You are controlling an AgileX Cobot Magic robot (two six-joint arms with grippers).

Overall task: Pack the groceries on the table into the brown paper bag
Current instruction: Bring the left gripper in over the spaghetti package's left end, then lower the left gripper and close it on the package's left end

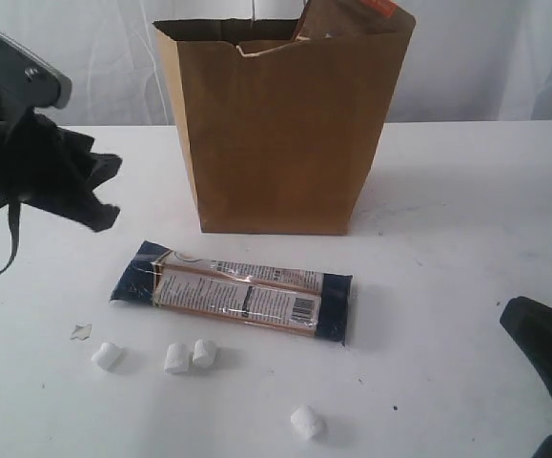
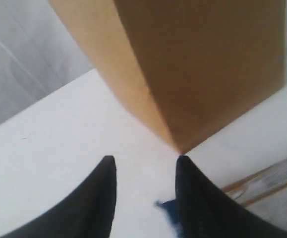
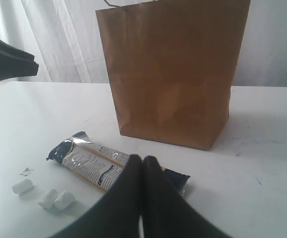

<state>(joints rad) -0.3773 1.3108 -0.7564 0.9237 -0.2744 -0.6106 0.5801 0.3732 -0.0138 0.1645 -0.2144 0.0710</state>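
Hanging at the upper left of the exterior view, the left gripper [image 1: 110, 191] sits above the wide white tabletop [image 1: 466, 219]. Its black fingers [image 2: 103, 198] are spread apart with nothing between them: released, holding nothing. In its own wrist view the bag's corner edge looms just beyond the tips.

Lower left now: a small pale scrap [image 1: 81, 331], and beside it a loose row of three white marshmallows [image 1: 176, 358], with a fourth marshmallow [image 1: 307, 422] alone near the bottom centre.

Centre frame, the long noodle packs in clear wrap with dark blue ends [image 1: 237, 291] lie flat on the table, slanting down to the right, just in front of the bag. Behind them, upper centre, the tall brown kraft paper bag [image 1: 280, 134] stands upright and open, and a brown pouch [image 1: 347, 17] pokes out of its top on the right.

At the lower right edge the dark right arm [image 1: 547, 353] shows. In its wrist view the right gripper [image 3: 142, 166] is clenched, fingers pressed together on nothing, well above the table, the noodle packs beyond the fingertips.
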